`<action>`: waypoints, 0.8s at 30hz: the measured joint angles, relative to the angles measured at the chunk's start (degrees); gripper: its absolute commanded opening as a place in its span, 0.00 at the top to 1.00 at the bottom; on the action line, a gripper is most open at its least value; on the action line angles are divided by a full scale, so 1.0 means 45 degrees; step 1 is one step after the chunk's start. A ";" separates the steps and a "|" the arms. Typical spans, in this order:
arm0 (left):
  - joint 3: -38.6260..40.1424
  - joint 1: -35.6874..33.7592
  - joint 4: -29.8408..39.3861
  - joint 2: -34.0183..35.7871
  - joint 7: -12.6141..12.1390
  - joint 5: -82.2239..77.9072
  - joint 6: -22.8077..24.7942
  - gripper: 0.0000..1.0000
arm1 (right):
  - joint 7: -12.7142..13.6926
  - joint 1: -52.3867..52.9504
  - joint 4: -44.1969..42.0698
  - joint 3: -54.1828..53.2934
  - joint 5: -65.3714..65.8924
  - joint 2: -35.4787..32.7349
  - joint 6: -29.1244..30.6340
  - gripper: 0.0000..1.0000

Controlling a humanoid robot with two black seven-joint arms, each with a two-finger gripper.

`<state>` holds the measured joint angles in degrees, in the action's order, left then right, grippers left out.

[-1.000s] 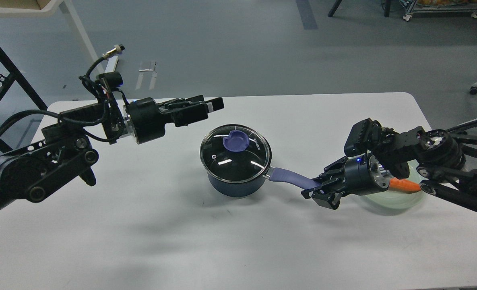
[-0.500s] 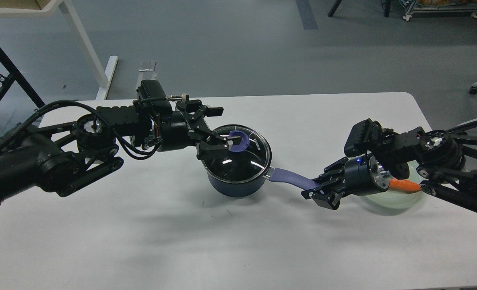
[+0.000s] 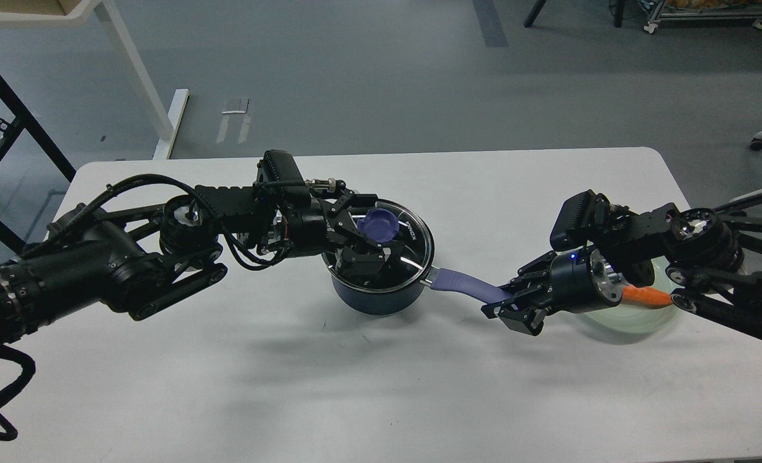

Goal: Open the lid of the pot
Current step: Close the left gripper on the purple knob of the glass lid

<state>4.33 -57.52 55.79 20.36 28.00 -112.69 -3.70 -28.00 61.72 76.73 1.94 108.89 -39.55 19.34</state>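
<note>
The dark navy pot (image 3: 371, 297) stands mid-table with its clear glass lid (image 3: 406, 257) seated on it. My left gripper (image 3: 369, 235) has come in from the left and is low over the lid. Its fingers (image 3: 375, 258) are spread, one on each side of the purple-blue knob (image 3: 381, 224); I cannot tell if they touch it. The pot's purple-blue handle (image 3: 464, 285) points right. My right gripper (image 3: 508, 305) is shut on the handle's end, hiding the hole.
A pale green glass plate (image 3: 641, 319) lies at the right under my right arm, with an orange carrot (image 3: 645, 296) on it. White table legs and a black frame stand off the table's far left edge.
My left arm swung right and down from above the table's left side; its gripper now straddles the lid knob. The right gripper, pot and lid have not moved.
</note>
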 measured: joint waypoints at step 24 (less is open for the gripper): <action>-0.0656 -0.0052 -0.0950 -0.0636 -0.0002 -0.0014 -0.1126 0.62 | -0.0003 -0.0065 0.0022 -0.0019 0.0003 0.0020 0.0000 0.69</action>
<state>1.38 -57.76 51.51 17.50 27.99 -112.75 -8.77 -28.01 61.42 76.83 1.85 108.90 -39.46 19.34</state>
